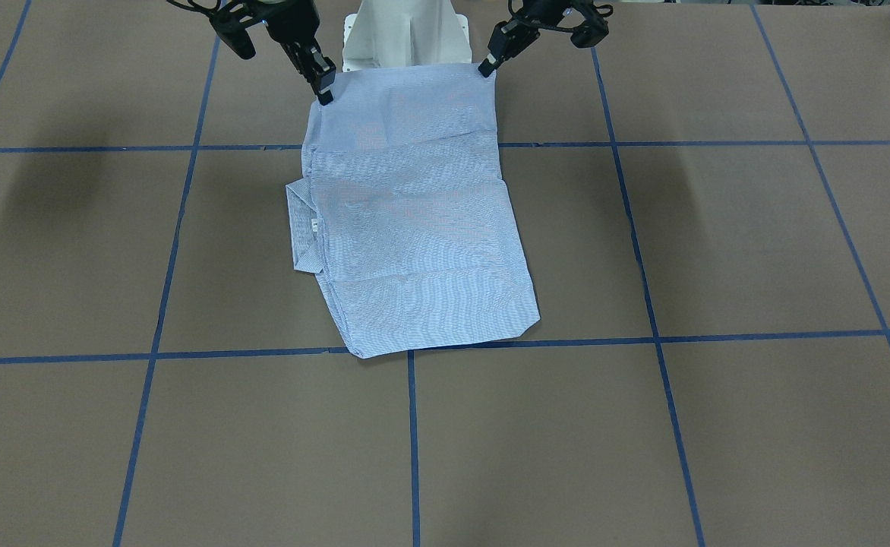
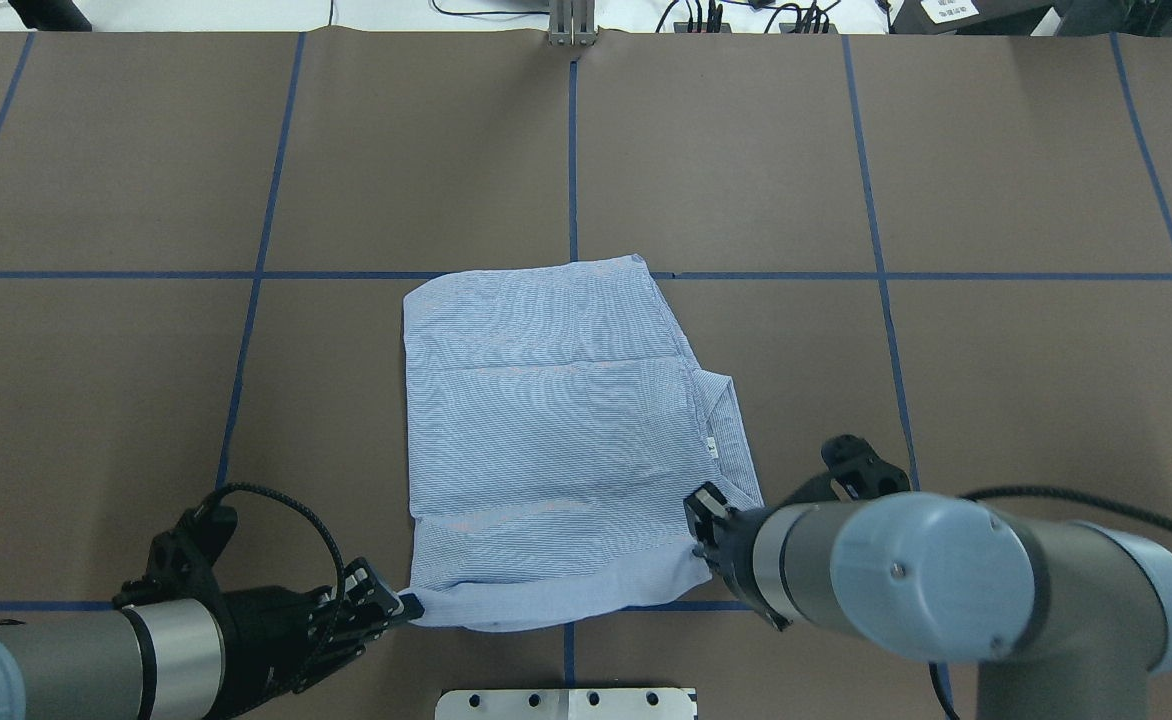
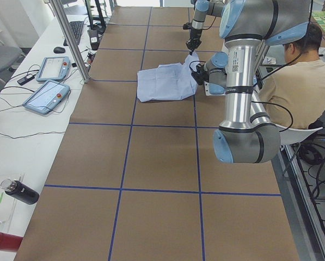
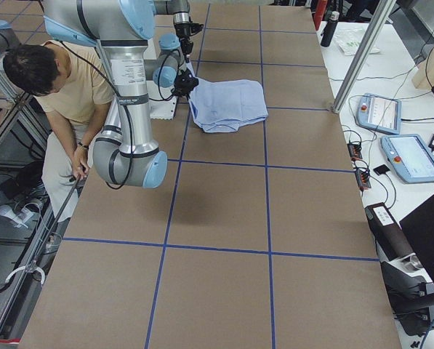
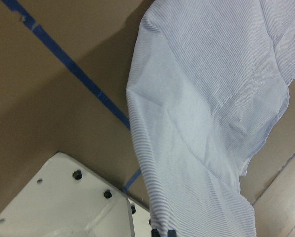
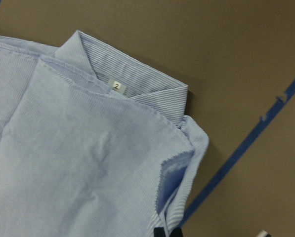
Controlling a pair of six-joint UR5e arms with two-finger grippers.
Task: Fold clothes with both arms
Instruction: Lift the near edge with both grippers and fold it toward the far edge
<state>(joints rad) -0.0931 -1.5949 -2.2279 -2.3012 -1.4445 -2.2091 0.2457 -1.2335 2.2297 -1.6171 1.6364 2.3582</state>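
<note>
Jaws of the left gripper (image 1: 484, 71) are pinched shut on one corner of the shirt (image 1: 415, 228). Those of the right gripper (image 1: 326, 93) are pinched shut on the corner at the other end of the same edge. Both corners are held well above the worktop (image 1: 718, 243), and only the far part of the cloth lies flat.

The shirt is folded into a rough rectangle. It sits midway along the worktop's robot-side edge, reaches toward the centre and crosses the blue tape lines (image 1: 718, 335).

The collar (image 6: 137, 81) sticks out of the fold on the side toward the worktop's right end, near the right gripper. Inside it is a small white label (image 6: 116, 86) printed with a single "2", sharp in the right wrist view and only a white speck in the wider views.

The left arm (image 3: 241, 98) has a white sticker (image 3: 236, 68) on its upright tube, with print too small to read.
</note>
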